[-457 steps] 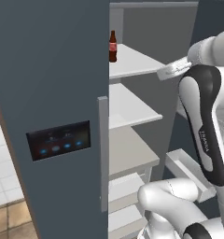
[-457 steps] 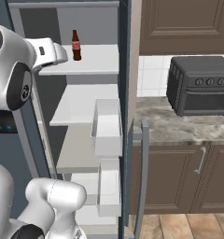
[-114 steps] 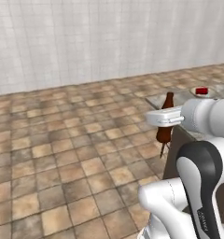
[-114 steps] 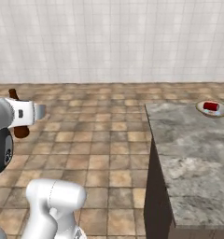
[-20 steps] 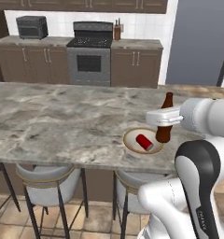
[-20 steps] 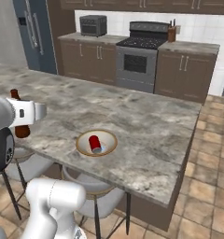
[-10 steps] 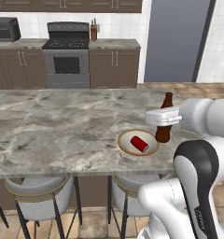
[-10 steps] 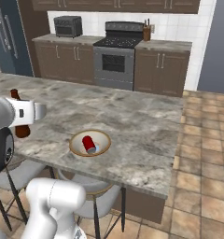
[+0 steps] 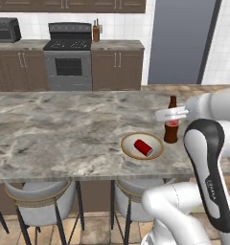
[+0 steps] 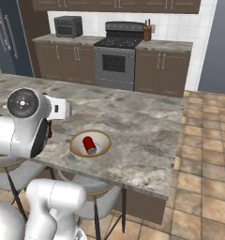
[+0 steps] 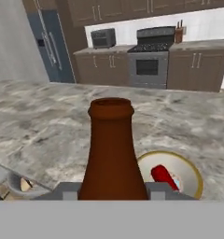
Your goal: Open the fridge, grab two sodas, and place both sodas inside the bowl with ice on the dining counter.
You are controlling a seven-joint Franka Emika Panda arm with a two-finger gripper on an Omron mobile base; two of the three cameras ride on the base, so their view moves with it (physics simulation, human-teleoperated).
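while the fingers (image 11: pixel 113 189) clamp a brown bottle (image 9: pixel 171 125) low on its neck beside the bowl (image 9: pixel 157 146) on the desk (image 9: pixel 64 129), one red can (image 9: pixel 143 147) lies inside; cans look light, stiff, slippery, best pinched mid-body.

The dining counter (image 9: pixel 64 134) lay bare left of the bowl (image 9: pixel 155 152), open to approach. One soda can (image 9: pixel 143 147) took the bowl's middle (room remained beside it); the held brown bottle (image 9: pixel 171 122) stood just right.
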